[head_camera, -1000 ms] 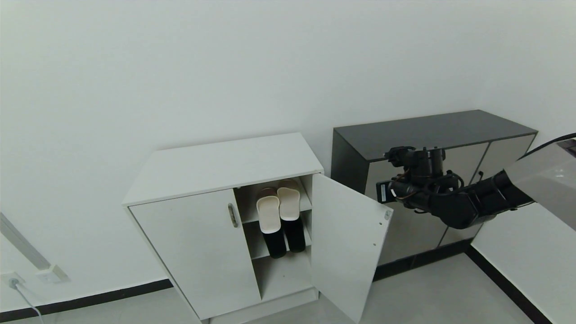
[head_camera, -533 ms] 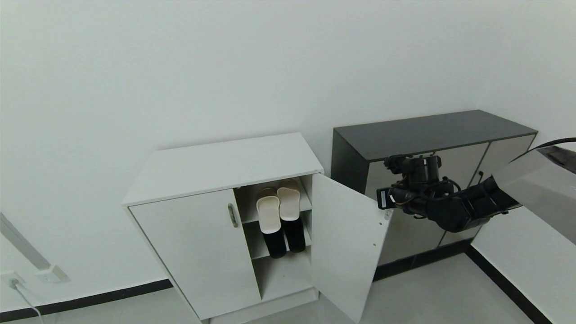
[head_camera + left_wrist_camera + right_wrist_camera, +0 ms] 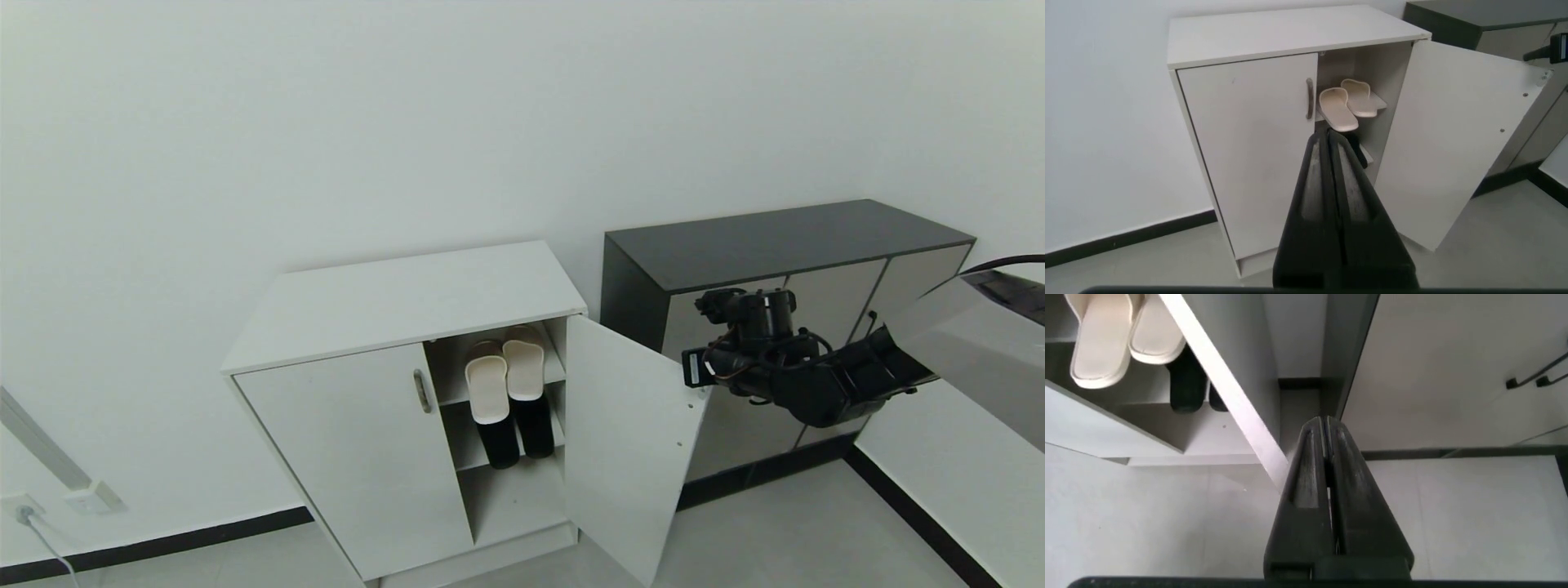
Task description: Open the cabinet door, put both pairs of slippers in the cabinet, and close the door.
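Bright, even, diffuse light filled the room. The white wall (image 3: 326, 122) carried no hard shadows and dimmed slightly toward the head view's corners. The top of the white cabinet (image 3: 408, 302) was uniformly lit, while its open compartment lay in soft shade that deepened toward the back, around the black slippers (image 3: 514, 437). The glossy fronts of the dark cabinet (image 3: 784, 233) gave mirror-like reflections. Straight cabinet edges leaned outward near the head view's borders.

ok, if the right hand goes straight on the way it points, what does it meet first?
The open cabinet door: the shut right hand points at its free edge, apparently very close; depth is unclear.
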